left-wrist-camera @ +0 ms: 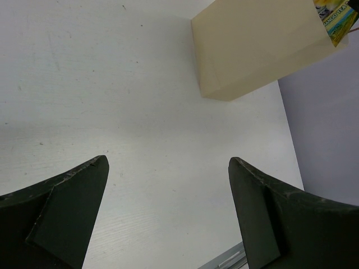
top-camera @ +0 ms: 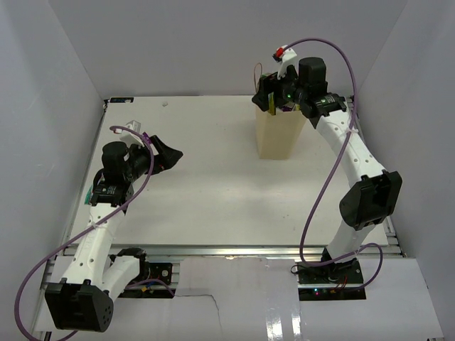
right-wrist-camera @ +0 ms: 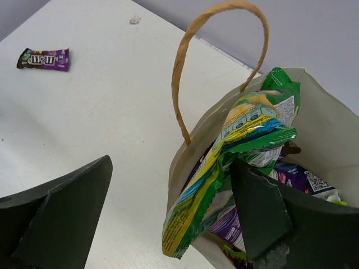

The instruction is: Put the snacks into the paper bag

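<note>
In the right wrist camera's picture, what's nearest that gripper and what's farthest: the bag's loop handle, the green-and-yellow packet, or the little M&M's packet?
1. Green-and-yellow packet: sticking out of the paper bag, between the open jaws of the right gripper.
2. Loop handle: just beyond it, rising from the bag's rim.
3. M&M's packet: far off on the table, upper left.

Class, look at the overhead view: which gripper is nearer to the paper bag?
The right. The right gripper hangs just over the open top of the paper bag, jaws apart. The left gripper sits well off to the bag's left, not touching it.
</note>
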`<state>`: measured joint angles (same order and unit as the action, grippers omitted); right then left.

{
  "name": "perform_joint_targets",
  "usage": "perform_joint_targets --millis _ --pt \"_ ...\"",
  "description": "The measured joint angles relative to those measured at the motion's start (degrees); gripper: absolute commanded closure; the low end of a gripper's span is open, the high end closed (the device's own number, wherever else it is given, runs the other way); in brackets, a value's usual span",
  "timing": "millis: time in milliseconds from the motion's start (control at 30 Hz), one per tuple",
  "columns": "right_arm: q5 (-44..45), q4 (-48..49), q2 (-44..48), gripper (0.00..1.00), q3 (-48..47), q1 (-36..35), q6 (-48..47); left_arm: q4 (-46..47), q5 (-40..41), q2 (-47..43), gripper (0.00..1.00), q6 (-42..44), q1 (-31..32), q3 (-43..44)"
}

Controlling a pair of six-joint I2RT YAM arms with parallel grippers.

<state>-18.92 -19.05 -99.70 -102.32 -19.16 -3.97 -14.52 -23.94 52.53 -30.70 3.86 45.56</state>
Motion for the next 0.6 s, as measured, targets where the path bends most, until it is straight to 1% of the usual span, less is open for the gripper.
perform_joint_targets --millis 100,233,400,433,500,533,600 --pt "1.16 -0.02 -0.42 0.1 -1.53 0.26 0.76 -0.04 0.0 0.17 0.02 0.0 -0.04 0.0" --pt "2.19 1.33 -3.48 0.1 -4.85 1.57 3.65 -0.24 0.07 0.17 0.02 0.02 -0.22 0.0" --pt "1.6 1.53 -5.16 0.09 -4.92 3.65 7.06 -0.9 0.66 0.13 0.02 0.02 -0.57 0.0" --pt "0.98 1.57 -5.14 0.08 -4.92 3.93 8.0 -0.96 0.68 0.13 0.02 0.0 -0.7 0.0" --pt "-0.2 1.66 -4.87 0.03 -4.94 4.09 9.6 -0.9 0.68 0.13 0.02 -0.11 -0.76 0.0" --pt "-0.85 1.66 -4.66 0.03 -4.94 4.04 10.14 -0.85 0.68 0.13 0.02 -0.2 -0.76 0.0" --pt "-0.74 1.77 -4.33 0.12 -4.76 4.02 10.45 -0.61 0.61 0.33 0.02 -0.37 -0.76 0.0"
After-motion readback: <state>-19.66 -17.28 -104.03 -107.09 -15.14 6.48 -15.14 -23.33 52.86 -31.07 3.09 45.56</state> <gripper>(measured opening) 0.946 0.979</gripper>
